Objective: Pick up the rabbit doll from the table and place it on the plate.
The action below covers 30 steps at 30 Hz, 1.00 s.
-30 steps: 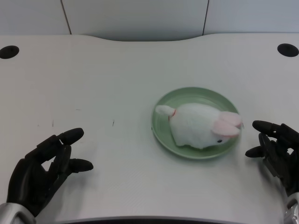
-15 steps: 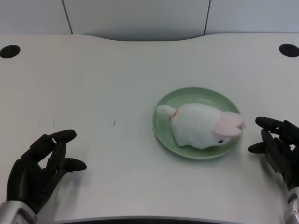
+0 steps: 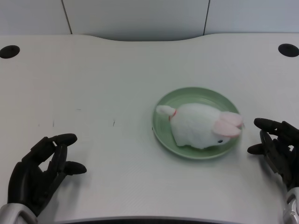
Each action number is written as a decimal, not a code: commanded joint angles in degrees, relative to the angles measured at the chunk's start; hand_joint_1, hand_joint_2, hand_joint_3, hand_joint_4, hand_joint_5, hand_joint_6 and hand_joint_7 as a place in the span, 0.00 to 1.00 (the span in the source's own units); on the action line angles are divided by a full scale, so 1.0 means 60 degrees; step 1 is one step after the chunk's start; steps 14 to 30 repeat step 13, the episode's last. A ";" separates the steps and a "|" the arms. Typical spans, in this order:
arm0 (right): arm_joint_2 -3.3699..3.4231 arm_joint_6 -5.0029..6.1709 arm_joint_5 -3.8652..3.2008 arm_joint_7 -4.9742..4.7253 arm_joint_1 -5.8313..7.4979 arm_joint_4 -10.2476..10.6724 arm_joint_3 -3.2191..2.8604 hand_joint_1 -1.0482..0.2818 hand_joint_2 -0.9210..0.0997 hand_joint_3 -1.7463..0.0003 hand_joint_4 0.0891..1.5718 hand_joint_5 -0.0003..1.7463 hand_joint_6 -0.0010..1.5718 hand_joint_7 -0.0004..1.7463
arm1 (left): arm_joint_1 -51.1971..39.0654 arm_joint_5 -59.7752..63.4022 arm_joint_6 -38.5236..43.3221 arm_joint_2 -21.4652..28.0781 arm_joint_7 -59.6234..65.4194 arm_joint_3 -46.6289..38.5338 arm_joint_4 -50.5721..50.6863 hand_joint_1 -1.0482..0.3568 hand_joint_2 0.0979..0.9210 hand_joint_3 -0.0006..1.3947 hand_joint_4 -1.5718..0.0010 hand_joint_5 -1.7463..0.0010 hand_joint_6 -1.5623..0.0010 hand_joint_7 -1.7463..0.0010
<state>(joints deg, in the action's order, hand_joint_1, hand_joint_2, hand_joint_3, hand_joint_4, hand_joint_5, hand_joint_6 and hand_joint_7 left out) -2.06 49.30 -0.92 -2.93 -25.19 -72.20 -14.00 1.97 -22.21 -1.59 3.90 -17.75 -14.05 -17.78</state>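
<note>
You are looking at a soft, plush white rabbit doll (image 3: 198, 125) with pink ears that is lying on the round, smooth green plate (image 3: 195, 96), right of the middle of the matte white bench (image 3: 117, 79); nothing here is showing readable writing. Your left hand (image 3: 39, 172) is hovering at the near left edge, well apart from the plate, its glossy black fingers (image 3: 60, 139) mostly closed and holding nothing.

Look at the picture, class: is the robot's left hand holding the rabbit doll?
No: the left hand is empty at the table's near left, while the rabbit doll lies on the green plate.
</note>
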 commanded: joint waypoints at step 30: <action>-0.0006 0.0017 -0.0112 -0.0086 0.0053 0.0027 -0.0044 0.46 0.00 0.79 0.56 0.68 0.62 0.30 | -0.0212 0.0048 -0.0116 0.0155 0.0044 -0.0149 0.0145 0.32 1.00 0.37 0.68 0.13 0.72 0.42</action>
